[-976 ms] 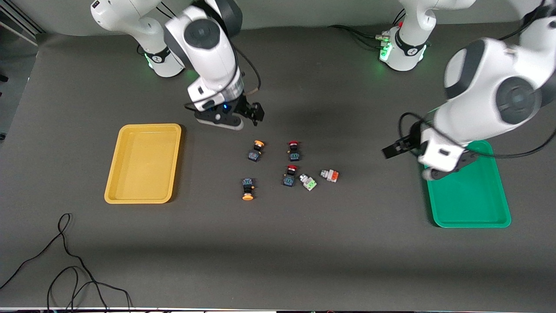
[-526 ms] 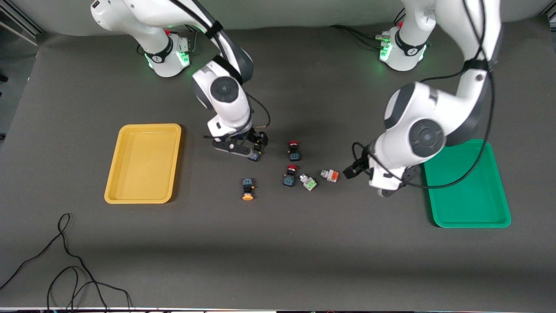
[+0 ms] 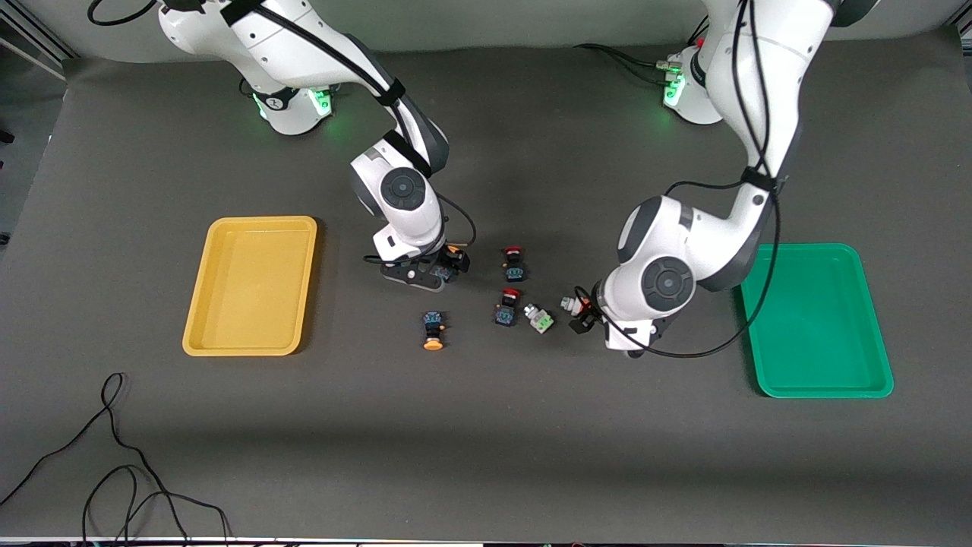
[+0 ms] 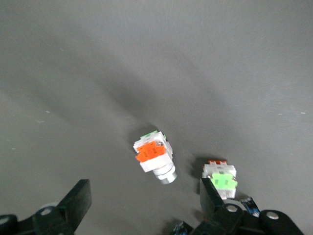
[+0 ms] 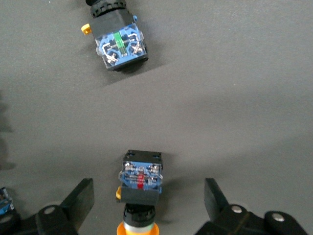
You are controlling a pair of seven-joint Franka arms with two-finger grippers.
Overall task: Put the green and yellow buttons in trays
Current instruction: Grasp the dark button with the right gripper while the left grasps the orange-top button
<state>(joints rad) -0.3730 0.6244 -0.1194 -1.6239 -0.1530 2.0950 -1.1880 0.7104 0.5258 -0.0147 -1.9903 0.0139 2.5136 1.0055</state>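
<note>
My right gripper (image 3: 449, 266) stands open, low at the table. A yellow-capped button (image 5: 139, 196) with a dark body lies between its fingers (image 5: 80, 198). A second yellow-capped button (image 3: 433, 332) lies nearer the front camera. My left gripper (image 3: 583, 317) is open and low over the grey button with the orange face (image 4: 152, 156), which lies just past its fingertips. The grey button with the green face (image 4: 220, 178) lies beside one finger (image 4: 212, 196). The yellow tray (image 3: 250, 289) is toward the right arm's end, the green tray (image 3: 820, 334) toward the left arm's end.
Two red-capped dark switches (image 3: 514, 262) (image 3: 507, 304) lie between the two grippers. The right wrist view shows another dark-bodied switch (image 5: 120, 44) with its cap cut off. Black cables (image 3: 114, 471) lie at the near corner by the right arm's end.
Both arms came down. The right gripper dropped around the yellow-capped button; the left gripper swung from near the green tray to the orange-faced button. No button has moved.
</note>
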